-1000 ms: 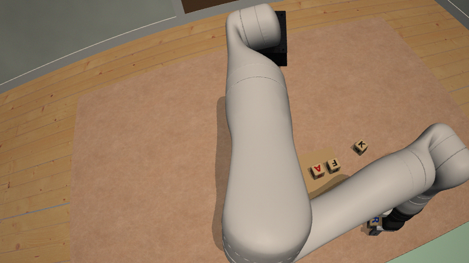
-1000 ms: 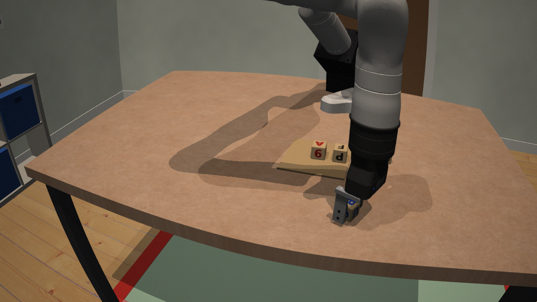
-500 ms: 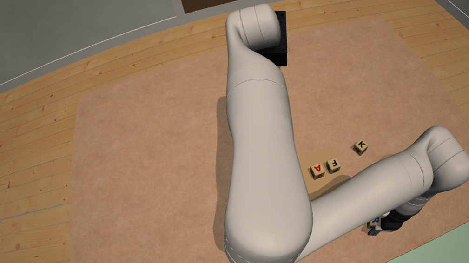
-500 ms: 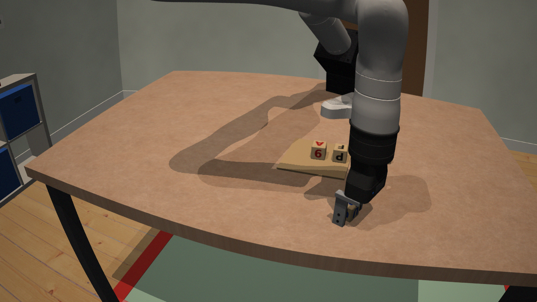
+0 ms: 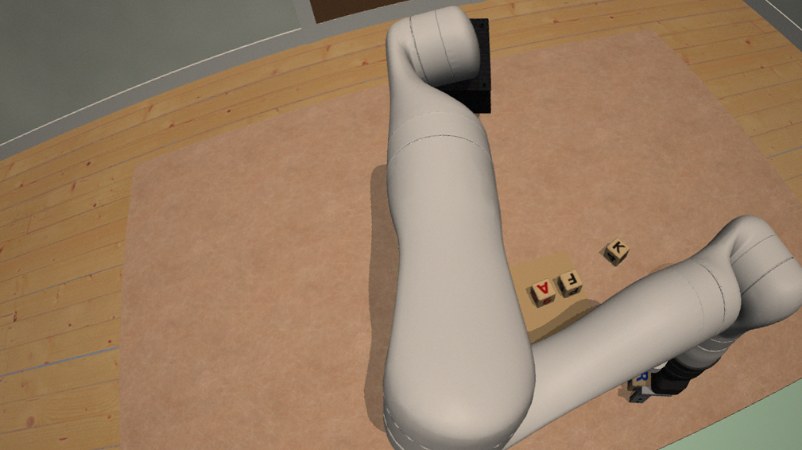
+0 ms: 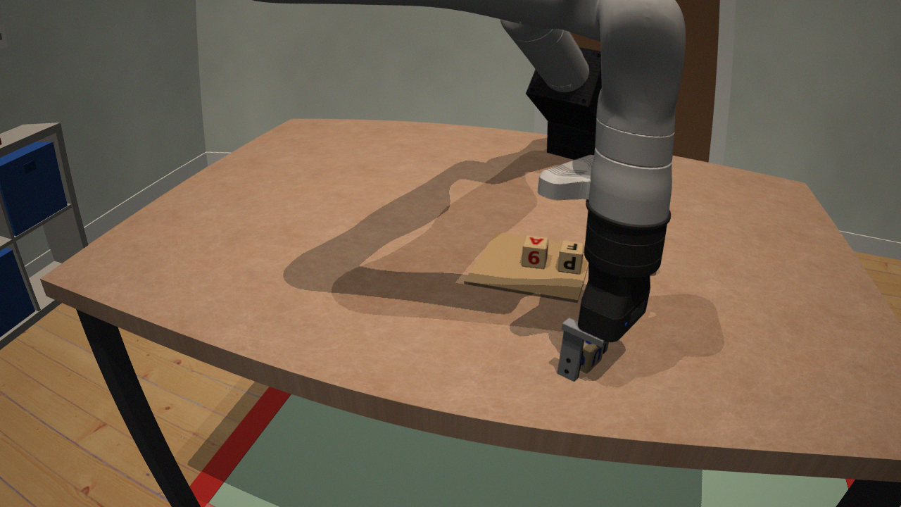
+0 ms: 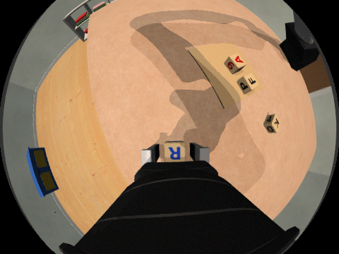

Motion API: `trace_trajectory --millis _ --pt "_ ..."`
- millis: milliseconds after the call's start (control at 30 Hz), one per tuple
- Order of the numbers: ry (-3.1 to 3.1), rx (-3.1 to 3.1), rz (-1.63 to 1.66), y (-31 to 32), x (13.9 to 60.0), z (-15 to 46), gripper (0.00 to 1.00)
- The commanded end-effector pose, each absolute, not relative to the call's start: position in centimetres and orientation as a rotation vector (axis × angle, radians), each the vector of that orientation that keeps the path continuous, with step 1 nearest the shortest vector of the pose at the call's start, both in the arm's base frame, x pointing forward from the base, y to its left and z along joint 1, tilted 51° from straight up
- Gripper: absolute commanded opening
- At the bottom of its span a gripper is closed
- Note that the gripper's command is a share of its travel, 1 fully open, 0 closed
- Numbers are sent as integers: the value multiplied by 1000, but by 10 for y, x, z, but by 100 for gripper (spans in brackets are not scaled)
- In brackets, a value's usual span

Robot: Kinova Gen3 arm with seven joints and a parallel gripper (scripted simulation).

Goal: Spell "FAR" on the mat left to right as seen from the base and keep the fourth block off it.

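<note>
The tan mat [image 5: 540, 266] [image 6: 494, 267] [image 7: 208, 56] lies flat. The red A block [image 5: 542, 292] [image 6: 534, 253] [image 7: 234, 63] and the black F block [image 5: 569, 283] [image 6: 570, 258] [image 7: 248, 83] stand on it side by side, with a small gap. Seen from the base, F is left of A; both letters look roughly upright. The K block [image 5: 617, 251] [image 7: 272, 123] lies off the mat, beyond the F side. The blue R block [image 5: 639, 378] [image 6: 592, 357] [image 7: 174, 152] is off the mat, R up. My gripper [image 6: 587, 353] [image 7: 174, 149] is open, its fingers on either side of the R block.
The robot's arm [image 5: 452, 251] [image 6: 633, 144] hides part of the mat in the top view and nearly all of the K block in the exterior view. The table's edge [image 6: 440, 422] lies beyond the R block. A black stand [image 5: 478, 99] [image 7: 300, 53] is at the base.
</note>
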State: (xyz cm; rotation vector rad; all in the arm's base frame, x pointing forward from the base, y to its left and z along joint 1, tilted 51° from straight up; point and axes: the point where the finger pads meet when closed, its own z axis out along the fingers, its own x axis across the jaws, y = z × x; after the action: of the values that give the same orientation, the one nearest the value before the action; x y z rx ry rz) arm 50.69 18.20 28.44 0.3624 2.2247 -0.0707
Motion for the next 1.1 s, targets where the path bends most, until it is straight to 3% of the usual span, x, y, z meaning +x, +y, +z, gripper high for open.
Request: trace_trajectory --millis 0,367,400,933,967,1067 --pt "2223 361 -69 183 507 285 100" --pt "2223 361 -69 183 507 285 100" --pt "2223 361 -69 183 507 285 87" --pt "2223 361 -69 183 507 285 87" --pt "2223 361 -69 183 507 285 57" --pt "2223 361 -69 183 507 285 57"
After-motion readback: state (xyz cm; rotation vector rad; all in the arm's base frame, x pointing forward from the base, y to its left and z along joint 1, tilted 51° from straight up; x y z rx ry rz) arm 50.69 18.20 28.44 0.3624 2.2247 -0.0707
